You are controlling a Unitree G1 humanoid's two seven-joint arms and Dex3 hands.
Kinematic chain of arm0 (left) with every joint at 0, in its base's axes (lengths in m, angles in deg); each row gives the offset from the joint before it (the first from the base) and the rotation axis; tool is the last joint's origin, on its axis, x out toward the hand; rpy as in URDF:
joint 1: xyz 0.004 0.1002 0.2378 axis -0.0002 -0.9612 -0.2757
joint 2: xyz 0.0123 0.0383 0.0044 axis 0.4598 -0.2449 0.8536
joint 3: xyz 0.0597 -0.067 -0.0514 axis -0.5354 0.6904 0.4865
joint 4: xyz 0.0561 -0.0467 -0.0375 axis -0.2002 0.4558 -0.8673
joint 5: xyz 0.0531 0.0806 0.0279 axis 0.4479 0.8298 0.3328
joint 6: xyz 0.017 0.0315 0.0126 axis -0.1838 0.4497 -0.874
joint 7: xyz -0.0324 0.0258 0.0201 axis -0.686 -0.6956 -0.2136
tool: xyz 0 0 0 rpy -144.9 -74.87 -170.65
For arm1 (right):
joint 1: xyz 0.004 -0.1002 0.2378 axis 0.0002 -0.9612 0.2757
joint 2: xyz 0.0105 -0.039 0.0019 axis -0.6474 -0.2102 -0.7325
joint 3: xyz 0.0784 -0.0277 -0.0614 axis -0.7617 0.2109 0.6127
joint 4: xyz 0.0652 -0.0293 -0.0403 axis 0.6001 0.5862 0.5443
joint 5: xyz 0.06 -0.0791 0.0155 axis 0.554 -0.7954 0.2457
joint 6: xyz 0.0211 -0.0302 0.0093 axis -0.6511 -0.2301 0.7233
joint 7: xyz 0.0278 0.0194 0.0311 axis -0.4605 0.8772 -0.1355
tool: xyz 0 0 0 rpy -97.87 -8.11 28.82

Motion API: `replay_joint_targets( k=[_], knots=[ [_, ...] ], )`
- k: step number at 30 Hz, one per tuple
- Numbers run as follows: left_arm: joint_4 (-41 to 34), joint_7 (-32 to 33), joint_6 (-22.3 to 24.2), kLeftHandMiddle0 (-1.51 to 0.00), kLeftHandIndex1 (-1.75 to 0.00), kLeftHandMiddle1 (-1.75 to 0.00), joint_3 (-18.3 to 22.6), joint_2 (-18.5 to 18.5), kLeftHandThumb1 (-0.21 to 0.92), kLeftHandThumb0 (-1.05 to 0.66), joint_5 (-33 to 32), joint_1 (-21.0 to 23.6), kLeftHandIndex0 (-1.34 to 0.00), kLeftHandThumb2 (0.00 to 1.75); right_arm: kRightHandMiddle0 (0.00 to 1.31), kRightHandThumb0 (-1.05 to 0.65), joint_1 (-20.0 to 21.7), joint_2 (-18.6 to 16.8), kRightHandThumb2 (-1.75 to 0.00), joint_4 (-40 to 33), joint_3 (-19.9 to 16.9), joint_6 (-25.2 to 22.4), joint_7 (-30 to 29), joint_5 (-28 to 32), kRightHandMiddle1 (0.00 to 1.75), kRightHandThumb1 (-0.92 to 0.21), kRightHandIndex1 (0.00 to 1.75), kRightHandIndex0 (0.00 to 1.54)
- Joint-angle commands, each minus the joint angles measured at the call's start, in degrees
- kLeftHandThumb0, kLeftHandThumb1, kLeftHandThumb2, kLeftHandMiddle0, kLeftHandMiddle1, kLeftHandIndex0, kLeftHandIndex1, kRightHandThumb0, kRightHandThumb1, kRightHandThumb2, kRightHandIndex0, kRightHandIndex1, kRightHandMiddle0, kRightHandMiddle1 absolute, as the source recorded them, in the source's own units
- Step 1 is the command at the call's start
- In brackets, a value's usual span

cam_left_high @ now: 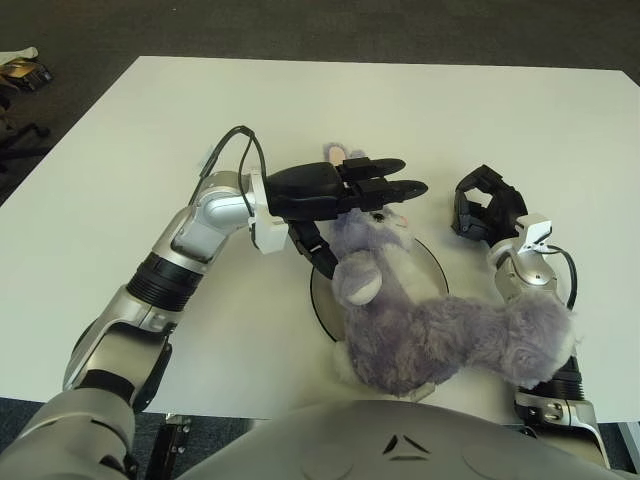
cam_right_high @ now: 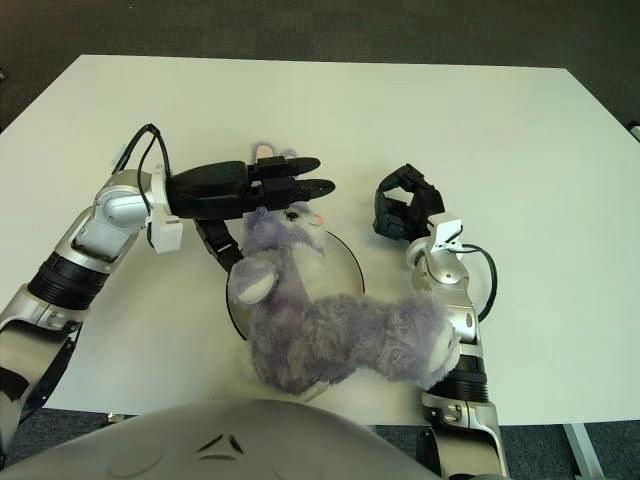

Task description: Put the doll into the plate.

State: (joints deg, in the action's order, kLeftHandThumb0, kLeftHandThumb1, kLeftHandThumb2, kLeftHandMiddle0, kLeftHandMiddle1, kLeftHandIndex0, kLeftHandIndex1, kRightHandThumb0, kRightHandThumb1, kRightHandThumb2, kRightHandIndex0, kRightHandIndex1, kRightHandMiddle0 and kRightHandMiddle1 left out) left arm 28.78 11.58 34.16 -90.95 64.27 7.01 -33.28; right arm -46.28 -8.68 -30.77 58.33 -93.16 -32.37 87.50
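A fluffy grey-lilac doll (cam_left_high: 440, 335) is seen nearest — a plush rabbit with long pile, a pale paw raised and a white muzzle with a small pink nose. Its body is draped across the near edge of the dark-rimmed round plate (cam_left_high: 322, 297) and spills onto the white counter (cam_left_high: 140, 130) toward the right forearm; its head lies over the plate's far part. No brand, label or writing can be read anywhere. The left hand (cam_left_high: 340, 190) is held over the head, its black fingers (cam_left_high: 385, 188) extended flat and closed on nothing. Pink-lined ears are half hidden behind it — they show more plainly in the right eye view. The right hand (cam_left_high: 485, 205) is seen beside the plate's right, fingers curled, empty.
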Motion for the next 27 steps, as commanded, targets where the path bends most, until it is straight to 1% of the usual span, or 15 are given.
replay_joint_targets(
  k=[1,3,5,7,9,10,11,13,14,17,20,21,22,25,27],
  knots=[
    [-1.04,-1.52,2.85,0.00,0.00,0.00,0.28,0.40,0.92,-0.98,-2.83,1.04,0.00,0.37,0.55,-0.46,-2.42,-0.13,-1.22,3.03,0.37,-3.29,0.39,-0.31,1.75,-0.40,1.75,1.24],
    [-1.95,-2.05,4.74,0.00,0.00,0.00,0.93,0.82,0.92,-0.98,-4.40,0.62,0.00,0.37,0.55,-0.46,-2.41,-0.18,-1.22,3.29,0.25,-3.02,0.42,-0.19,1.75,-0.40,1.75,1.24],
    [-3.14,-2.30,6.34,0.00,0.00,0.00,2.64,2.01,0.92,-0.95,-6.24,0.08,0.00,0.36,0.54,-0.46,-2.55,-0.34,-1.21,3.21,-0.02,-3.07,0.35,0.11,1.75,-0.41,1.75,1.23],
    [-3.40,-2.16,6.22,0.00,0.00,0.00,4.64,3.29,0.92,-0.93,-7.05,0.00,0.00,0.36,0.54,-0.45,-3.08,-0.54,-1.20,2.01,-0.09,-3.75,0.15,0.30,1.75,-0.42,1.75,1.23],
    [-2.35,-0.98,4.19,0.00,0.00,0.00,6.46,3.86,0.92,-0.88,-5.96,0.21,0.00,0.36,0.52,-0.45,-3.33,-0.57,-1.18,1.28,-0.01,-4.33,0.00,0.22,1.75,-0.43,1.75,1.21],
    [-1.61,0.14,3.09,0.00,0.00,0.00,7.41,4.09,0.91,-0.86,-4.26,0.43,0.00,0.36,0.52,-0.45,-3.33,-0.50,-1.17,1.22,0.07,-4.52,-0.02,0.11,1.75,-0.44,1.75,1.21],
    [-1.12,0.88,2.36,0.00,0.00,0.00,8.08,4.22,0.89,-0.83,-3.06,0.57,0.00,0.38,0.52,-0.45,-3.34,-0.45,-1.17,1.17,0.12,-4.67,-0.03,0.04,1.75,-0.44,1.75,1.20],
    [-0.66,1.52,1.70,0.00,0.00,0.00,8.63,4.28,0.80,-0.75,-1.92,0.67,0.00,0.49,0.51,-0.44,-3.34,-0.41,-1.16,1.10,0.16,-4.85,-0.03,-0.02,1.75,-0.44,1.75,1.20],
    [0.85,2.62,1.14,0.00,0.00,0.00,9.47,4.69,0.78,-0.74,-0.26,1.45,0.00,0.50,0.51,-0.44,-3.36,-0.33,-1.16,1.10,0.30,-4.79,-0.06,-0.25,1.75,-0.44,1.75,1.20],
    [4.90,5.65,0.09,0.00,0.00,0.00,11.04,4.72,0.68,-0.69,3.06,3.43,0.00,0.61,0.51,-0.44,-3.43,-0.07,-1.15,1.08,0.83,-4.32,-0.29,-1.15,1.75,-0.46,1.75,1.18],
    [7.46,7.53,-0.28,0.00,0.00,0.00,11.65,3.82,0.62,-0.68,3.30,3.81,0.00,0.67,0.50,-0.44,-3.52,0.19,-1.14,1.03,1.28,-3.87,-0.44,-1.86,1.75,-0.46,1.75,1.18],
    [8.03,8.08,-0.23,0.00,0.00,0.00,11.87,3.57,0.58,-0.66,3.18,3.66,0.00,0.71,0.50,-0.44,-3.57,0.31,-1.14,1.01,1.39,-3.77,-0.41,-2.02,1.75,-0.46,1.75,1.18],
    [8.18,8.82,1.09,0.00,0.00,0.00,12.41,3.31,0.55,-0.66,3.03,3.22,0.00,0.73,0.50,-0.44,-3.63,0.47,-1.14,0.90,1.57,-3.71,-0.36,-2.25,1.75,-0.47,1.75,1.18],
    [7.57,11.89,5.86,0.00,-0.01,0.00,14.09,3.24,0.47,-0.66,5.29,2.17,-0.01,0.80,0.49,-0.44,-3.78,0.75,-1.12,0.45,1.92,-4.00,0.01,-2.52,1.75,-0.48,1.75,1.18],
    [7.13,13.19,7.29,0.00,-0.02,0.00,14.42,3.31,0.45,-0.71,6.63,1.92,-0.02,0.82,0.49,-0.43,-3.81,0.78,-1.12,0.32,1.94,-4.14,0.14,-2.50,1.75,-0.48,1.75,1.17]
  ],
)
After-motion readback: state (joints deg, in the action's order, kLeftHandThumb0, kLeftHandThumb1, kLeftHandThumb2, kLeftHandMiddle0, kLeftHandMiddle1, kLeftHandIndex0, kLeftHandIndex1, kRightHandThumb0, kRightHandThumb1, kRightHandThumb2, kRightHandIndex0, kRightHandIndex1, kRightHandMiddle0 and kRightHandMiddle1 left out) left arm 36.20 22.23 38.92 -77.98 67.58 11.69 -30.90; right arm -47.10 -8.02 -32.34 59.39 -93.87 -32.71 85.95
